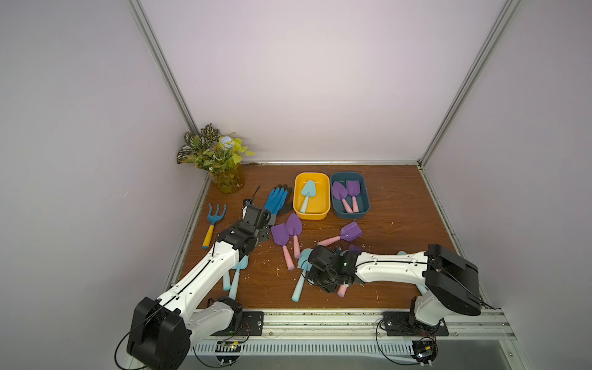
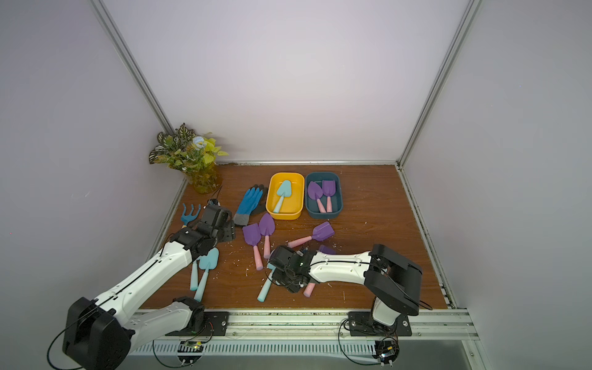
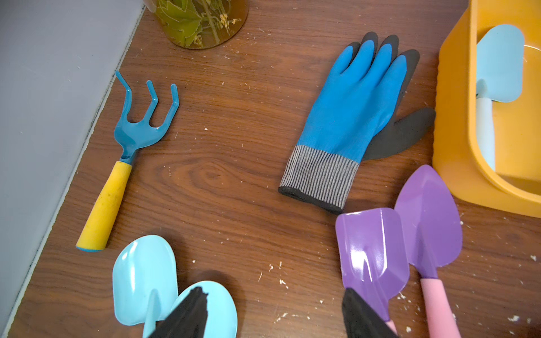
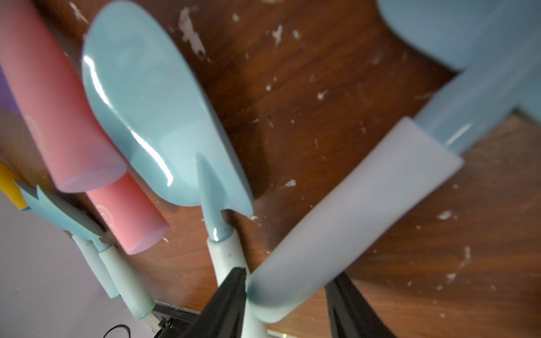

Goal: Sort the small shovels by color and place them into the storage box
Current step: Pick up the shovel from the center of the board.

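Handle of an aqua shovel [image 4: 336,222] lies between the right jaws, in front of the yellow box [image 1: 312,216]; grip uncertain. The left jaws gape wide, empty. Another aqua shovel [image 1: 308,191] lies inside that box, two purple shovels [image 1: 339,190] in the blue box [image 1: 350,215] beside it.

The left arm [image 1: 211,280] and right arm [image 1: 390,267] wear glossy white shells dotted with small dark screws, jointed by chunky black housings [image 1: 455,278]. Thin black cables [image 1: 199,271] trail along them. The left gripper [image 3: 273,291] and right gripper [image 4: 288,273] have black wedge-shaped fingers [image 3: 187,316].
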